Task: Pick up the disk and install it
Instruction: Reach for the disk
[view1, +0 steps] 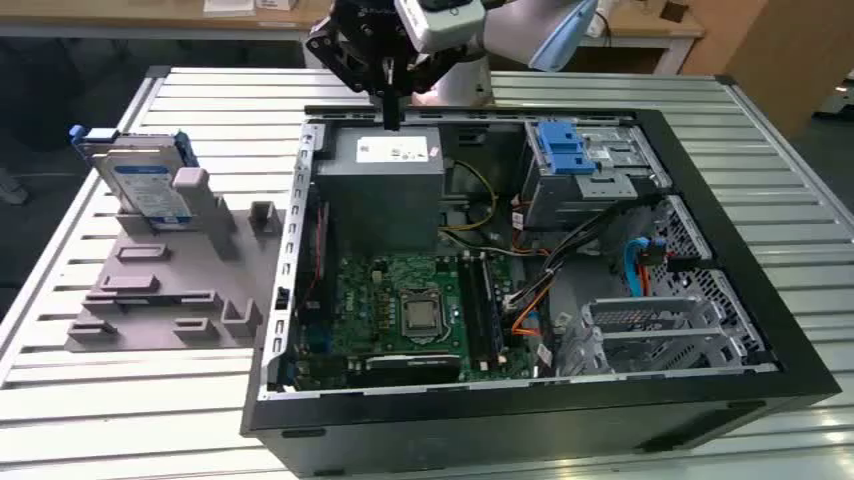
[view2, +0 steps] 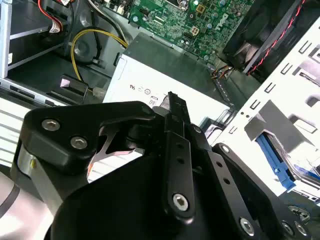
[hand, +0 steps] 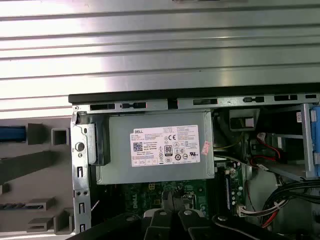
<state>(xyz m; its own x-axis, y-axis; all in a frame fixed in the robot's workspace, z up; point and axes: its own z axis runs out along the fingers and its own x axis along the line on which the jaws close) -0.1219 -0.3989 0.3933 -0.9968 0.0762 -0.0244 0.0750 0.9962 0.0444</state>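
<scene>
The disk (view1: 144, 180) stands on edge in a grey fixture (view1: 160, 295) at the exterior view's left, beside the open computer case (view1: 534, 440). It is silver with a white-and-blue label and a blue carrier frame. The first wrist view catches a strip of that blue frame (hand: 12, 133). My gripper (view1: 390, 108) hangs over the case's back rim, above the grey power supply (view1: 387, 175), well to the right of the disk. Its black fingers (view2: 172, 107) are pressed together with nothing between them, and their tips (hand: 172, 210) point down at the case.
Inside the case lie a green motherboard (view1: 400, 310), bundled cables (view1: 587, 240) and a metal drive cage with a blue latch (view1: 567, 150) at the back right. The power supply's white sticker (hand: 165, 146) faces up. The case and fixture rest on a slatted metal table (view1: 134, 400).
</scene>
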